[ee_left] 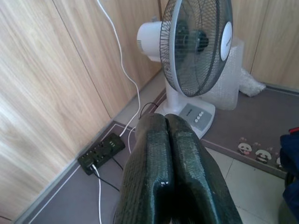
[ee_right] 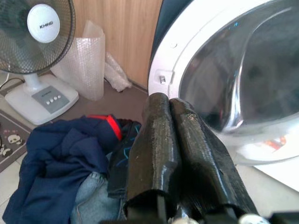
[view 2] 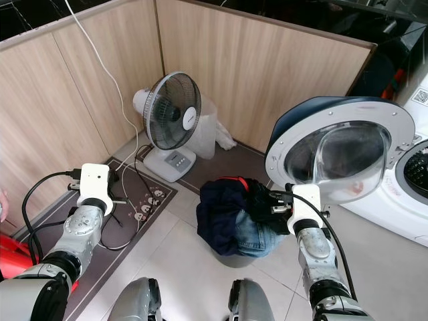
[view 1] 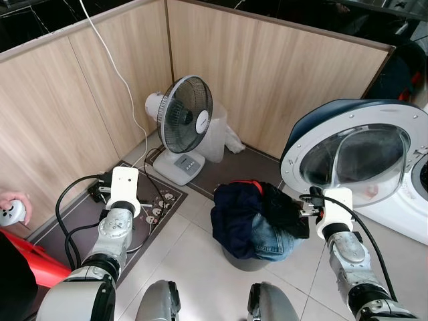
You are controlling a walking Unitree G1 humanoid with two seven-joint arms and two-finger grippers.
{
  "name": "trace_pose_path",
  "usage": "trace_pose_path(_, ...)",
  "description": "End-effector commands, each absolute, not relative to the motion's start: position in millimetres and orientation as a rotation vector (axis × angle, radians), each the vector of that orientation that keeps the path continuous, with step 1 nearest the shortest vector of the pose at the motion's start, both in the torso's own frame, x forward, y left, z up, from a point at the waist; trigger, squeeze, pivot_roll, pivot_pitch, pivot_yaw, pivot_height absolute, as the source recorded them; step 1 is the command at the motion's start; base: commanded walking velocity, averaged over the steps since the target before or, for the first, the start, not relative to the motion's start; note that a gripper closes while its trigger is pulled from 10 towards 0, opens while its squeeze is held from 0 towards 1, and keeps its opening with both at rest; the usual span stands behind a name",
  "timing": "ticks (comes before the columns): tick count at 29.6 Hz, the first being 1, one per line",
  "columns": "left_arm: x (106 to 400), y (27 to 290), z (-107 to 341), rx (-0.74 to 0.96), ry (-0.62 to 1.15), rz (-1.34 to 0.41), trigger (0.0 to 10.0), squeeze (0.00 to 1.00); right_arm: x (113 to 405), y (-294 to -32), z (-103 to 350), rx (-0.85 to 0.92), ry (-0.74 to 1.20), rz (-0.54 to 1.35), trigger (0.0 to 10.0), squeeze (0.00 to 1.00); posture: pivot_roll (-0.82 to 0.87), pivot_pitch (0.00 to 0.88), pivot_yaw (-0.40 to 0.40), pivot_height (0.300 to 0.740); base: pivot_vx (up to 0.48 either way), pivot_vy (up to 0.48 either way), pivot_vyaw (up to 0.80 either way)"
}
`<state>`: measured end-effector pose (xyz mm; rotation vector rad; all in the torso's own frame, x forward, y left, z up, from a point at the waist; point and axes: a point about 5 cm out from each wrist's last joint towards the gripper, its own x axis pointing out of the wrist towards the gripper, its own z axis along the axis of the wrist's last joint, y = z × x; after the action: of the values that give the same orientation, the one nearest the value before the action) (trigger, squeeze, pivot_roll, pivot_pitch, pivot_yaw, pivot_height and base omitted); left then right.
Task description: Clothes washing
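A dark round basket point(view 1: 245, 261) stands on the tiled floor, heaped with a navy garment point(view 1: 234, 214), blue jeans point(view 1: 271, 241) and a black garment point(view 1: 284, 204). To its right is a white washing machine with its round glass door point(view 1: 354, 157) swung open; the drum opening point(view 1: 422, 177) is at the picture's edge. My right gripper point(ee_right: 166, 100) is shut with nothing in it, and hovers at the basket's right side just above the black garment. My left gripper point(ee_left: 166, 119) is also shut and empty, held out over the grey mat toward the fan.
A white standing fan point(view 1: 184, 120) and a roll of bubble wrap point(view 1: 217, 134) stand in the corner of the wood-panelled walls. A black power strip point(ee_left: 100, 151) with cables lies on the panda mat point(view 1: 164, 200). A person's hand point(view 1: 12, 204) and a red object point(view 1: 33, 257) are at far left.
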<state>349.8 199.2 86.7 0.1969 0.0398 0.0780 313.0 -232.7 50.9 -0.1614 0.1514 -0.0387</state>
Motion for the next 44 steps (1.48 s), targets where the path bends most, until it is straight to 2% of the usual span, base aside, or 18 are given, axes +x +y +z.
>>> trace_pose_path(1, 349, 200, 85, 0.188, 0.053, 0.082, 10.0, 0.0, 310, -235, 46, -0.158, 0.18, -0.043, 10.0, 0.0, 0.04, 0.104, -0.023, 0.55, 0.0, 0.0, 0.0)
trace_pose_path(7, 349, 200, 85, 0.188, 0.052, 0.083, 10.0, 0.0, 309, -234, 46, -0.158, 0.177, -0.034, 10.0, 0.0, 0.04, 0.104, -0.023, 0.515, 0.0, 0.0, 0.0)
trace_pose_path(23, 349, 200, 84, 0.184, 0.06, 0.087, 10.0, 0.0, 308, -232, 42, -0.167, 0.208, -0.008, 10.0, 0.0, 0.04, 0.112, -0.028, 0.515, 0.0, 0.0, 0.0)
trace_pose_path(33, 348, 200, 81, 0.179, 0.072, 0.089, 10.0, 0.0, 295, -229, 14, -0.254, 0.432, 0.034, 10.0, 0.0, 0.03, 0.112, -0.032, 0.515, 0.0, 0.0, 0.0)
trace_pose_path(34, 348, 200, 81, 0.179, 0.073, 0.09, 10.0, 0.0, 292, -229, 10, -0.26, 0.468, 0.041, 10.0, 0.15, 0.03, 0.112, -0.032, 0.515, 0.0, 0.0, 0.0)
trace_pose_path(35, 348, 200, 81, 0.178, 0.073, 0.09, 10.0, 0.0, 291, -228, 8, -0.258, 0.484, 0.044, 10.0, 0.15, 0.03, 0.112, -0.032, 0.515, 0.0, 0.0, 0.0)
trace_pose_path(36, 348, 200, 81, 0.178, 0.073, 0.09, 10.0, 0.0, 290, -228, 6, -0.251, 0.494, 0.041, 10.0, 0.98, 0.03, 0.112, -0.032, 0.515, 0.0, 0.0, 0.0)
trace_pose_path(44, 347, 200, 80, 0.178, 0.079, 0.087, 10.0, 0.0, 291, -221, 2, -0.162, 0.549, 0.041, 10.0, 1.0, 0.04, 0.112, -0.036, 0.515, 0.0, 0.0, 0.0)
